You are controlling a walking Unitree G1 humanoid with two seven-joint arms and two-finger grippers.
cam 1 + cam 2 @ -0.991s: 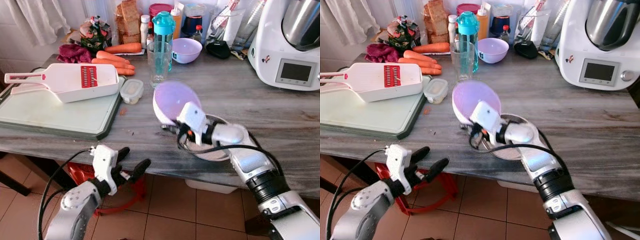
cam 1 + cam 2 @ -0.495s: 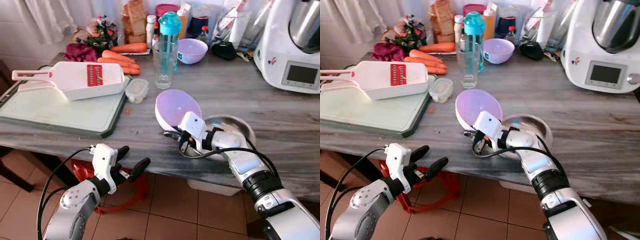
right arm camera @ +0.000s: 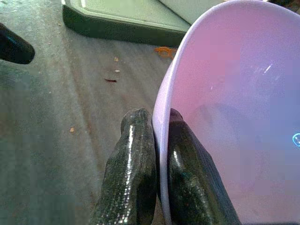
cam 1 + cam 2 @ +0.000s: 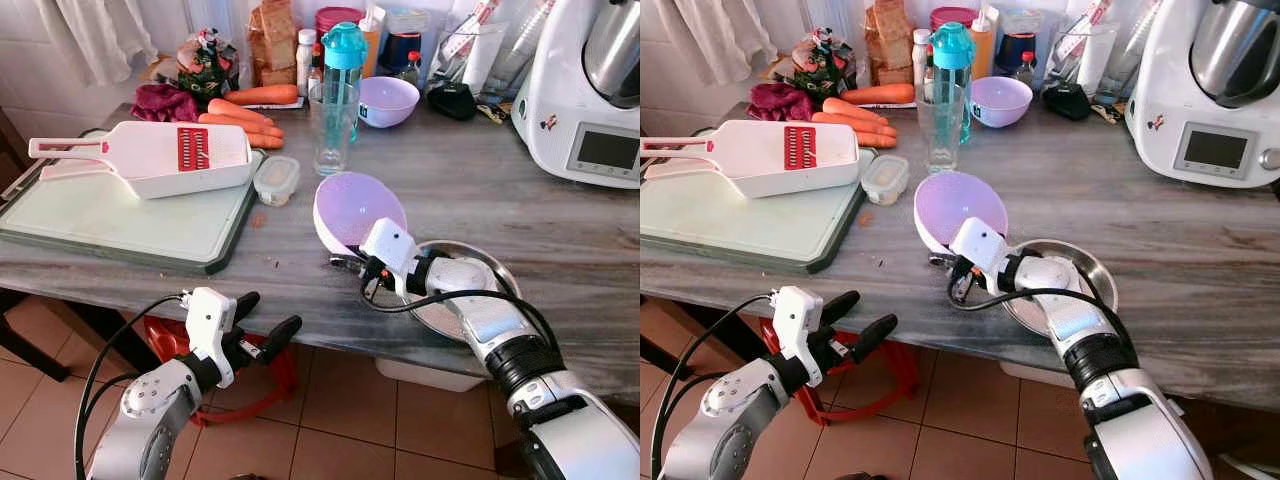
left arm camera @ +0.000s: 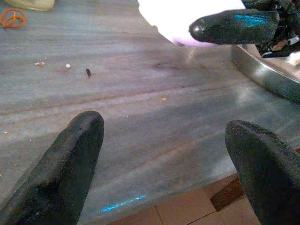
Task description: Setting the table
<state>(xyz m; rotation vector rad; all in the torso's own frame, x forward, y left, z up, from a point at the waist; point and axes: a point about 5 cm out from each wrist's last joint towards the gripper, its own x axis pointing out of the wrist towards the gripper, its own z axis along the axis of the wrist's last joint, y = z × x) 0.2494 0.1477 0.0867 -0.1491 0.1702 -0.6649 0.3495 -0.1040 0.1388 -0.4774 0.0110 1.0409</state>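
— Where is the lilac bowl [image 4: 358,209] right now?

— Tipped up on its edge over the grey wooden table [image 4: 560,225], near the front, just beside the steel plate [image 4: 1085,277]. The right gripper [image 3: 157,140] pinches its rim, one black finger outside the wall, one inside.

— How will it handle?

— It looks like thin plastic — light, stiff enough, and not likely to break. But the wall is smooth and glossy, so a rim pinch could let it swivel or slip if the wrist turns fast. The rim is the sensible place to hold; the fingers sit deep over it, which helps.

— Is its lower edge touching the table?

— Hard to tell from the head views; it may be resting there or just clear of it.

— And the other arm?

— The left gripper [image 4: 262,325] hovers just above table height at the front edge, fingers spread wide, holding nothing.
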